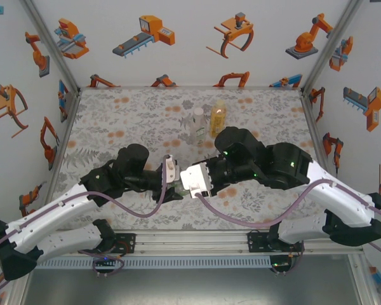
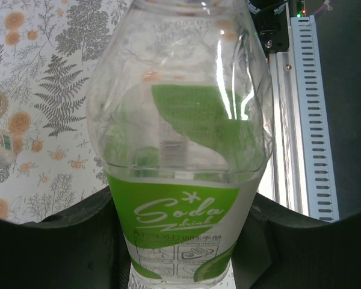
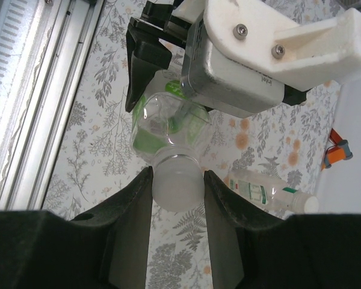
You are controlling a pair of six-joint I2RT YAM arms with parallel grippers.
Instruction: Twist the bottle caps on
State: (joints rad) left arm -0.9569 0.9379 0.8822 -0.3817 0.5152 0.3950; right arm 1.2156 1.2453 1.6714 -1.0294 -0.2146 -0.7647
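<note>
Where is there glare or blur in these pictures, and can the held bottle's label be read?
Left wrist view: white glare streaks cross the clear shoulder of the soda bottle, but its green label reads sharply. Right wrist view: the cap in the right hand looks pale and slightly soft. Top view: even light, no harsh shadows on the table.

green bottle (image 2: 180,120) neck cropped, base cropped

Both arms reach inward and meet over the middle of the desk (image 1: 114,121), nearer its front edge. The left gripper (image 1: 173,183) and right gripper (image 1: 189,184) face each other, with a green bottle (image 1: 180,185) glimpsed between them, mostly hidden. A clear bottle (image 1: 196,125) and an amber bottle (image 1: 217,118) stand side by side toward the back edge.
</note>
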